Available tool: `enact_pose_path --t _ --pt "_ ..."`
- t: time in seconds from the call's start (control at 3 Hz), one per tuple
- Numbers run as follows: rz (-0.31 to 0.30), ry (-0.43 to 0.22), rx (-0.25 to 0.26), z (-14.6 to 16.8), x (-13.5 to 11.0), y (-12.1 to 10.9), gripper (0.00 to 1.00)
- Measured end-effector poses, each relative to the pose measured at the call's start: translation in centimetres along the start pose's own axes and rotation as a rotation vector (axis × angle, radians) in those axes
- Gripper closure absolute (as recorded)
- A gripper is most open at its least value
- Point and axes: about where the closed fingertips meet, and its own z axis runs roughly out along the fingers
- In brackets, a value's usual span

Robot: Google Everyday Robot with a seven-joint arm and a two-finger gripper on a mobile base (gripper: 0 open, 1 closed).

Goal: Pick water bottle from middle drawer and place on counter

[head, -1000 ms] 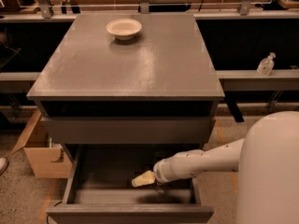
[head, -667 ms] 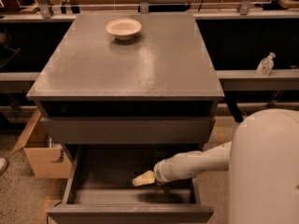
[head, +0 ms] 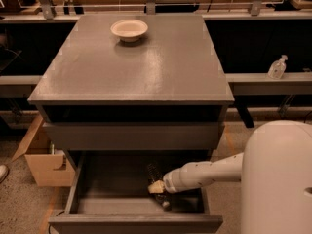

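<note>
The middle drawer [head: 97, 199] of the grey cabinet is pulled open at the bottom of the view. The water bottle [head: 154, 171], clear and ribbed, lies inside it right of centre, pointing front to back. Its near end shows pale by the drawer's front [head: 164, 203]. My gripper [head: 156, 187], a pale tip on the white arm reaching in from the right, is down in the drawer right over the bottle's middle and hides that part. The counter [head: 161, 67] is the cabinet's broad grey top.
A white bowl [head: 129, 29] sits at the counter's back left. A closed drawer front [head: 131, 135] is one tier above the open one. A cardboard box [head: 41, 160] stands on the floor to the left. A small pump bottle [head: 277, 67] is on the bench at right. My white body [head: 278, 179] fills the lower right.
My gripper has shifted a little to the right inside the drawer. The ribbed bottle now shows behind and in front of it.
</note>
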Motion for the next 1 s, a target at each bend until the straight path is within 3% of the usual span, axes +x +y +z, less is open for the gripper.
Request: enact_pose_path --t 0.33,0.67,1.0 --pt "0.002 -0.004 -0.038 0.1 0.5 -0.2 0.65" --pt "-0.024 -0.020 -0.159 -0.5 -0.1 0.6 0.96" --pt "-0.115 -0.045 -0.288 -2.8 -1.4 3.2 1.00"
